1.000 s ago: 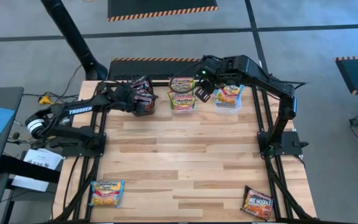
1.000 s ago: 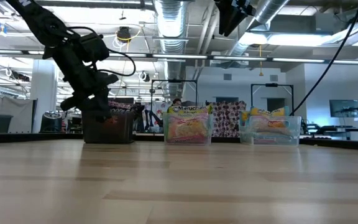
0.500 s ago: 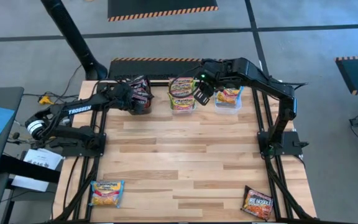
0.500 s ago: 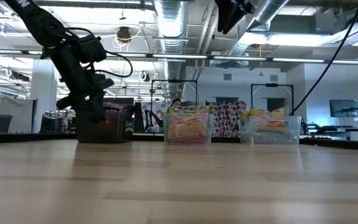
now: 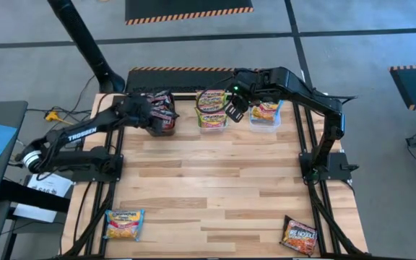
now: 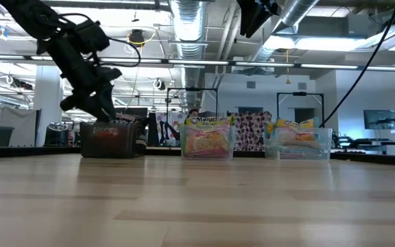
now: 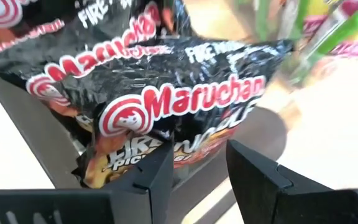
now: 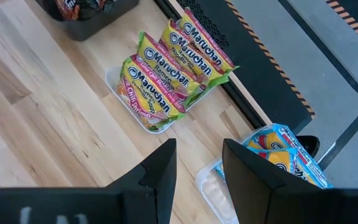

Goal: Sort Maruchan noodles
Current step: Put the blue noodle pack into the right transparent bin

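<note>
- An industrial lab or workshop hall is shown, not a home.
- Overhead, exposed silver ventilation ducts [image 6: 192, 27], pipes and strip lights are seen under an open ceiling.
- A grey concrete floor [image 5: 352, 18] is marked with dark lines, and black mats edged in orange-and-black hazard stripes [image 5: 188, 10] are laid on it.
- The wooden table [image 5: 215, 180] is carried on a black metal frame.
- Further metal frames and a monitor [image 6: 378, 121] are visible in the room behind.
</note>
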Controlling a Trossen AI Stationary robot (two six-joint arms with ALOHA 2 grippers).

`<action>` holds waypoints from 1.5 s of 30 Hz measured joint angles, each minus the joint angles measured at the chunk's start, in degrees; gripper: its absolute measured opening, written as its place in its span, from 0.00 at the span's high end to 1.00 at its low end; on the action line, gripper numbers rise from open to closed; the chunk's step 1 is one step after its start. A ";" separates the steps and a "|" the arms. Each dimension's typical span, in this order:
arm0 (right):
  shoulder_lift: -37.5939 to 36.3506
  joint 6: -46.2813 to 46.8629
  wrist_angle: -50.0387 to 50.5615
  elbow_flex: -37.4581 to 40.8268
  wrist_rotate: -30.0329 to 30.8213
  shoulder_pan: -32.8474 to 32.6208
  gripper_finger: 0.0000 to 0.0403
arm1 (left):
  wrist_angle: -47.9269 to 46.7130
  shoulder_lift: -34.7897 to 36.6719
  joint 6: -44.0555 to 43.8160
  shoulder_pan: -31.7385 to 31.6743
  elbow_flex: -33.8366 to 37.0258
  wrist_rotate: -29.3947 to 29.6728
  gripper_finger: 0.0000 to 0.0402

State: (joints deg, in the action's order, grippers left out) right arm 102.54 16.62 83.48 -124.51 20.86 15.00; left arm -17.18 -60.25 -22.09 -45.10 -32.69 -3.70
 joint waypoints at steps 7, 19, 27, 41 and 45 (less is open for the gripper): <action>0.00 -0.01 1.91 0.00 -2.51 0.02 0.62 | 0.15 6.23 -1.65 0.00 -0.09 -2.68 0.66; -0.13 2.43 6.51 0.09 -13.70 -3.52 0.62 | 7.23 16.20 -4.16 0.08 -0.15 -12.37 0.66; -0.17 2.35 6.55 0.09 -13.68 -8.74 0.62 | 10.43 18.89 -3.92 0.09 -0.17 -13.01 0.66; -0.17 -1.68 6.54 0.09 -13.68 -11.69 0.62 | 10.65 18.93 -8.29 0.07 -0.17 -14.57 0.66; -0.17 -1.72 6.54 0.09 -13.66 -11.67 0.62 | 10.63 18.93 -8.62 0.08 -0.17 -14.58 0.66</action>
State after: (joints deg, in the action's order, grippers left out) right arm 102.37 14.91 90.02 -124.42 7.20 3.33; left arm -6.55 -41.32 -30.70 -45.02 -32.86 -18.28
